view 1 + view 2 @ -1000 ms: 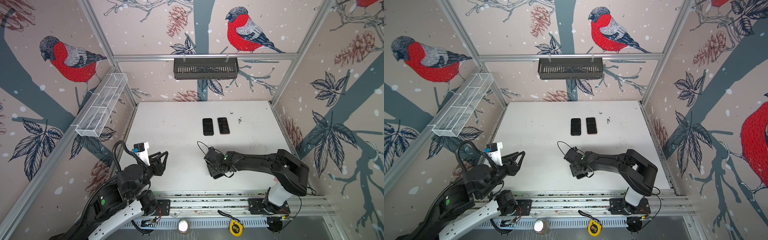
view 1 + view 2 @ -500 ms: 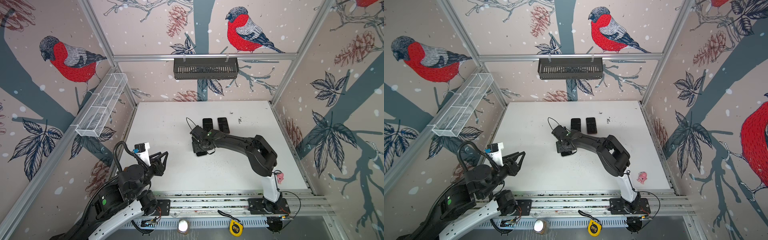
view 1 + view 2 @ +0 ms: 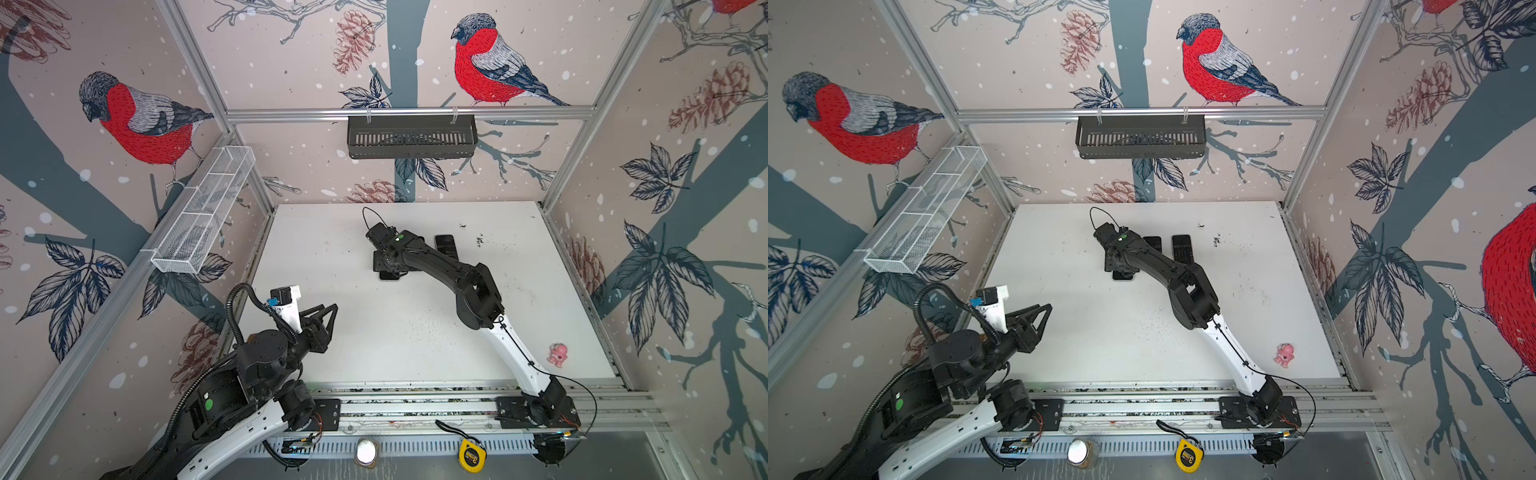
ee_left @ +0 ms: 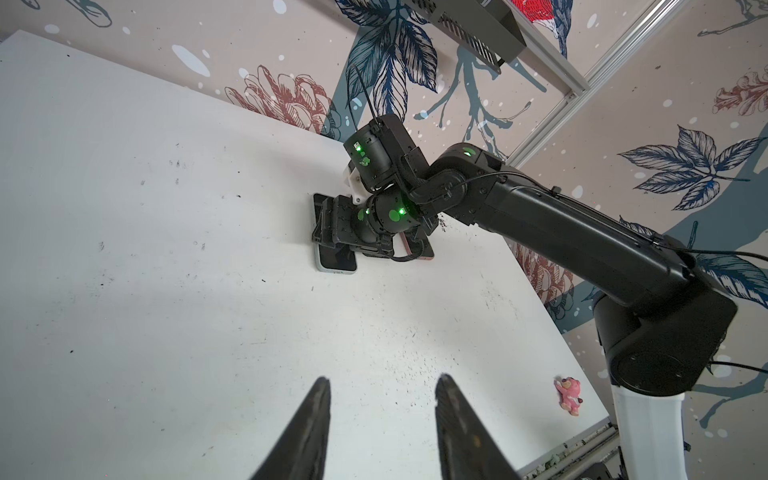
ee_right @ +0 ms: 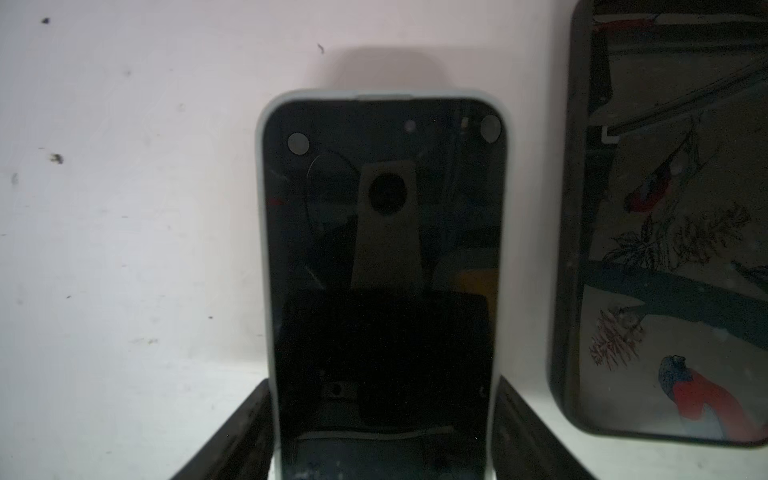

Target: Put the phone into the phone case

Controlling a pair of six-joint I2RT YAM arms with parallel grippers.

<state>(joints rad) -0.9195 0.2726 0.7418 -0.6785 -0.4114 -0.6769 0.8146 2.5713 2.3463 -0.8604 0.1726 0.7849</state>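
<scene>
A dark-screened phone (image 5: 382,228) with a pale rim sits low over the white table (image 3: 332,249), left of the table's middle. My right gripper (image 5: 382,384) is shut on it, one finger against each long side. Both top views show that gripper (image 3: 386,266) (image 3: 1121,266) above the phone (image 3: 390,275) (image 3: 1123,276). Just beside it lies a glossy, black-rimmed slab that looks like another phone. I cannot tell whether the phone touches the table. My left gripper (image 4: 384,380) (image 3: 326,309) hangs open and empty over the front left.
Another dark flat slab (image 3: 445,245) lies right of the black-rimmed one. A pink toy (image 3: 557,354) stands at the front right. A black basket (image 3: 411,137) hangs on the back wall, and a wire shelf (image 3: 203,212) on the left wall. A tape measure (image 3: 471,455) lies on the front rail.
My right gripper has swung from the front middle of the table toward the back left, carrying the phone up beside the two dark slabs. The left arm has not moved.
</scene>
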